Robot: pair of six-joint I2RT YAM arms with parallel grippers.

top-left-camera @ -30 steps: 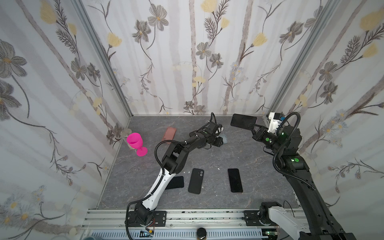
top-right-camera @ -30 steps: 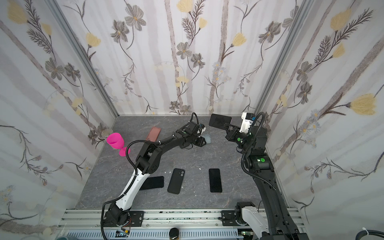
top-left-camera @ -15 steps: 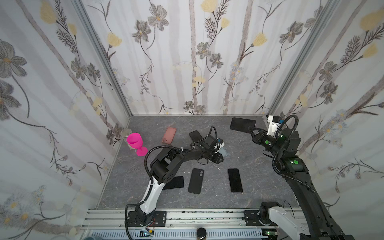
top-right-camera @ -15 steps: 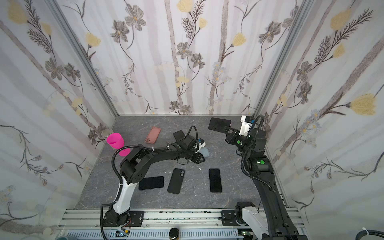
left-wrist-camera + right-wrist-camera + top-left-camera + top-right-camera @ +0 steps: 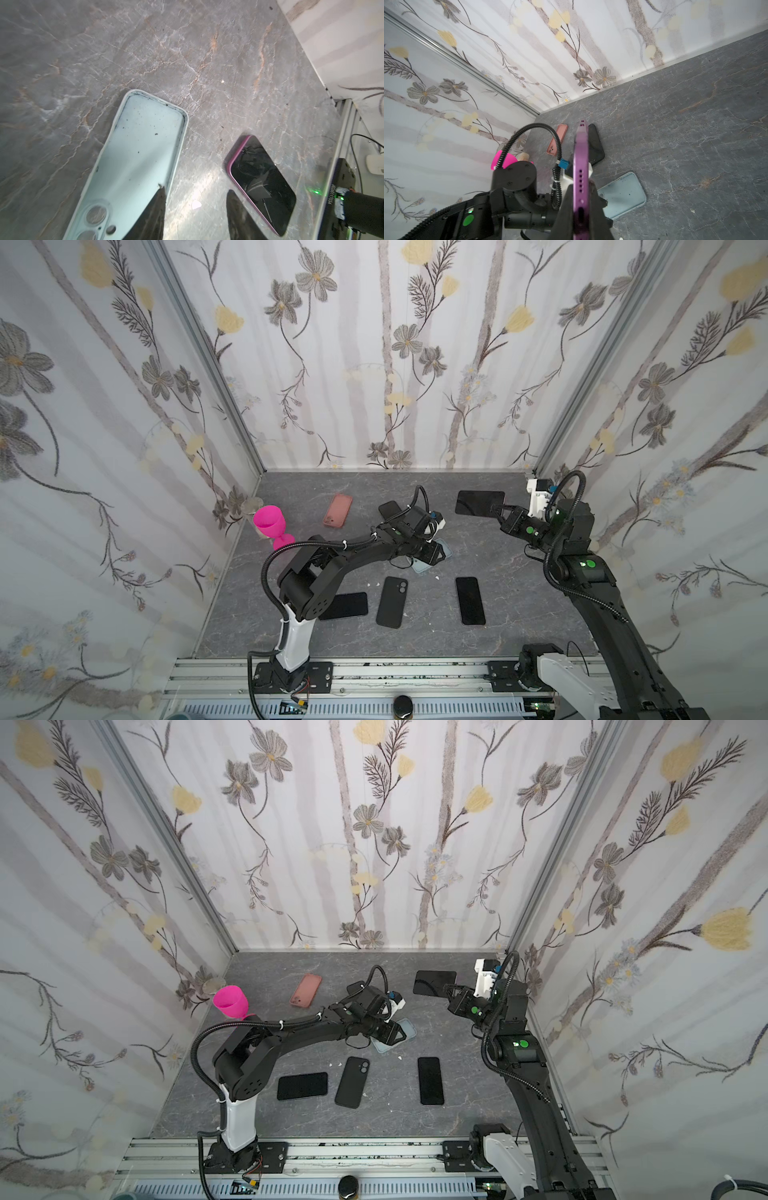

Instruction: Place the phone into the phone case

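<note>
A pale blue-green phone case (image 5: 137, 158) lies hollow side up on the grey table, seen in both top views (image 5: 445, 549) (image 5: 409, 1029). My left gripper (image 5: 195, 216) hovers low over its edge, open. One finger (image 5: 153, 212) is above the case's inside and the other (image 5: 236, 214) is above bare table, with nothing gripped. At the back right my right gripper (image 5: 580, 207) is shut on a purple phone (image 5: 581, 166) and holds it in the air (image 5: 478, 502) (image 5: 434, 982), edge-on to its wrist camera. The case (image 5: 625, 193) lies below and beside it.
A pink goblet (image 5: 270, 524) stands at the left wall, with a salmon case (image 5: 337, 510) at the back left. Near the front lie a black phone (image 5: 345, 605), a black case (image 5: 390, 601) and a purple-rimmed phone (image 5: 469, 600). Another black phone (image 5: 388, 509) lies behind my left gripper.
My left gripper has come toward the front, and the pale case has shifted with it. That uncovered the black phone behind it. The right gripper and its phone have barely moved.
</note>
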